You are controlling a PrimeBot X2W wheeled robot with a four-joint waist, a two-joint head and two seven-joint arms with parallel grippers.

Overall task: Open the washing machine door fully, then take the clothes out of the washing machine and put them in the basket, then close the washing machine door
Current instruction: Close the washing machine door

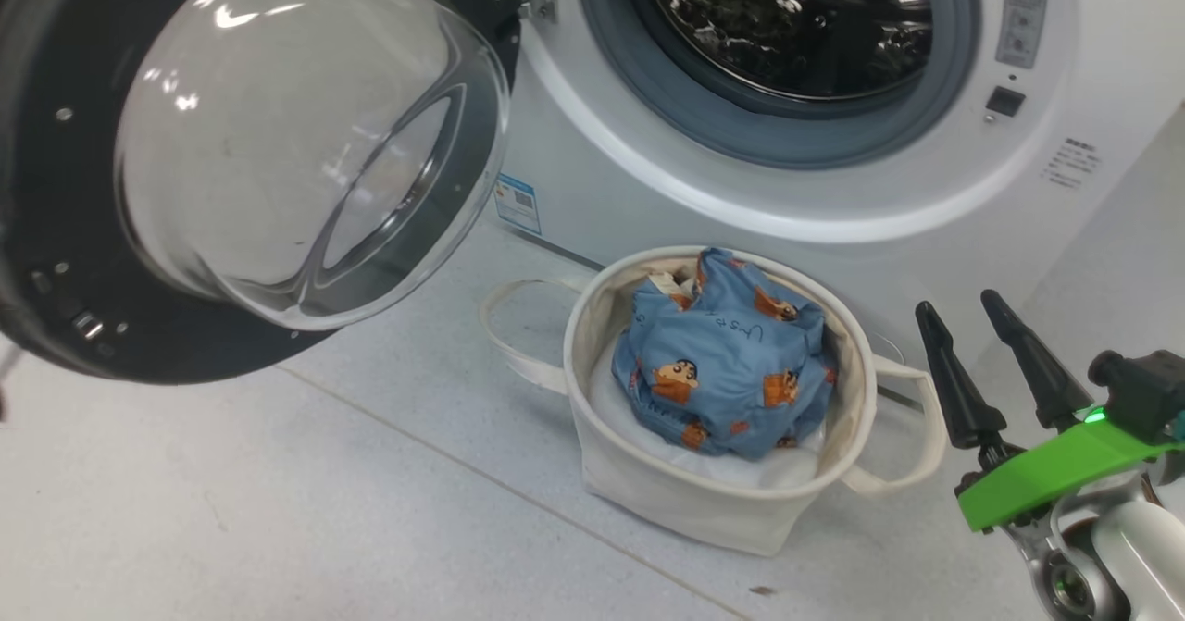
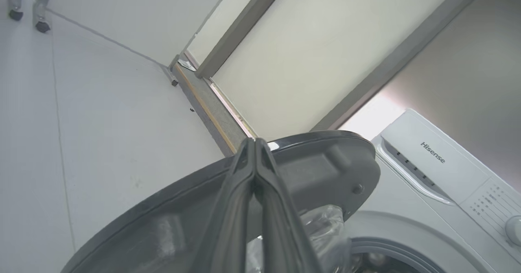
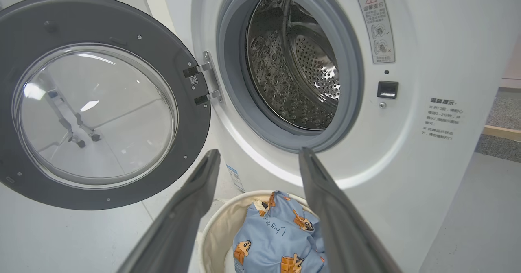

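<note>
With the clothes (image 1: 722, 362) in the basket (image 1: 648, 501), the washing machine door (image 1: 305, 140) stands swung out leftward, its rim right by the tightly closed left end effector (image 2: 254, 143), the likelier one to push it shut, while the right end effector (image 1: 967, 320) gapes wide beside the basket.

The right jaws have two long black fingers (image 1: 954, 380), cone-shaped and tapering to blunt tips, each seated on a small black collar. They mount on a bright green bracket (image 1: 1055, 468) carrying a lit green lamp (image 1: 1095, 415). Behind it sit a black block (image 1: 1143, 385), a silver metal joint (image 1: 1065, 575) with a round housing, and a pale forearm (image 1: 1143, 547). The left jaws' fingers (image 2: 232, 208) are glossy dark grey.
</note>
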